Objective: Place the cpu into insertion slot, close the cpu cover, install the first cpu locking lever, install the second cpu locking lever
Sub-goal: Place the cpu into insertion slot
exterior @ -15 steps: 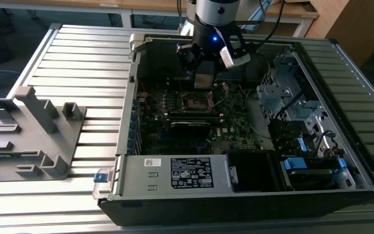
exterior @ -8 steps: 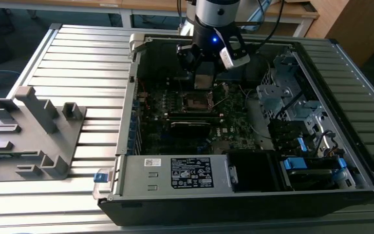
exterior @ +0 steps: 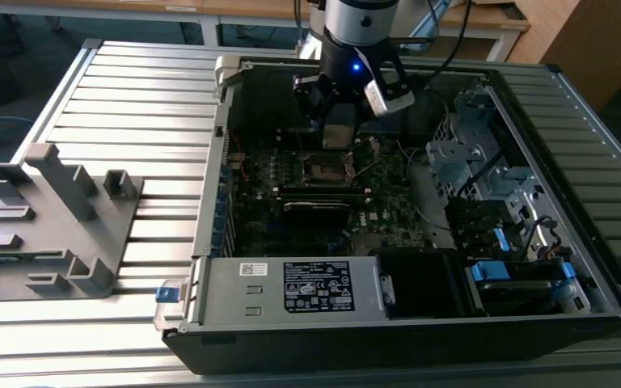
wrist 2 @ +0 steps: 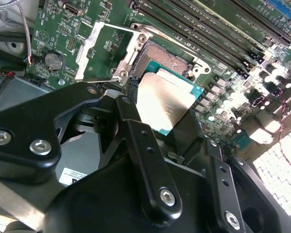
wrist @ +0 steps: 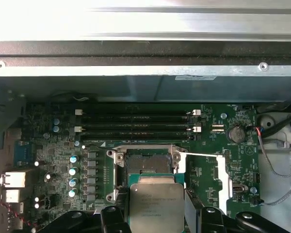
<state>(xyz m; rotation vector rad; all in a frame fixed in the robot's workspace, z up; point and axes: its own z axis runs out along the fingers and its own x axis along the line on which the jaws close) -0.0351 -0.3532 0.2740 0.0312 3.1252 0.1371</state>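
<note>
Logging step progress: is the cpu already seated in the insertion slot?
No, in the first wrist view the cpu is gripped in the hand, and the insertion slot lies bare.

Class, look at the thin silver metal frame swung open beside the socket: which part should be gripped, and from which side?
Probably the free outer bar of the thin silver metal cover frame, approached from the side away from the dark square socket; its inner edge looks hinged there.

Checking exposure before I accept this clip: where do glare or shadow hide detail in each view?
Second wrist view: glare whitens the cpu lid. First wrist view: the table is washed out, the insertion slot evenly lit. Exterior view: the motherboard sits in deep shadow.
</note>
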